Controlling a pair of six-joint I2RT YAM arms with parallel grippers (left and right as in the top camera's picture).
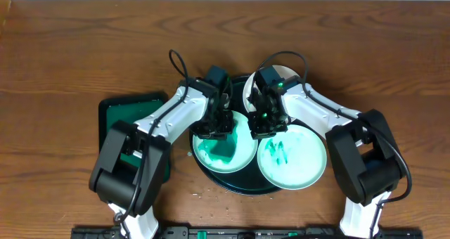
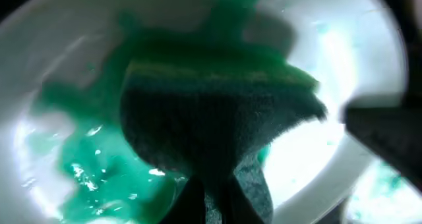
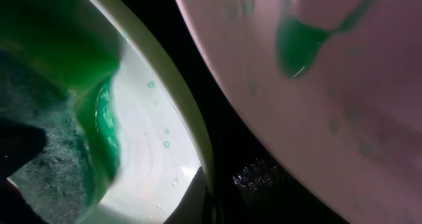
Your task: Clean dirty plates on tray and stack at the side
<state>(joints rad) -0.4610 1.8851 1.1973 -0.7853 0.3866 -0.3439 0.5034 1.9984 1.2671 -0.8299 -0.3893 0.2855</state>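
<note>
Early days I reckon: my left end effector point(image 1: 213, 126) clamps the sponge point(image 2: 217, 118) on the lower-left plate point(image 1: 219, 156) in the tray point(image 1: 232, 185). My right end effector point(image 1: 267, 126) is pinched shut at its rim. The right plate point(image 1: 295, 162) and back plate point(image 1: 283, 76) wait, nothing stacked.

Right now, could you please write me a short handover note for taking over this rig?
Grippers: left gripper shut on the sponge, pressed onto the left plate; right gripper shut, apparently pinching that plate's rim.
Things: right plate and back plate also on the tray, the right one overhanging its rim.
Done: nothing stacked aside.
Left: finish scrubbing, clean the others, stack beside the tray.
</note>
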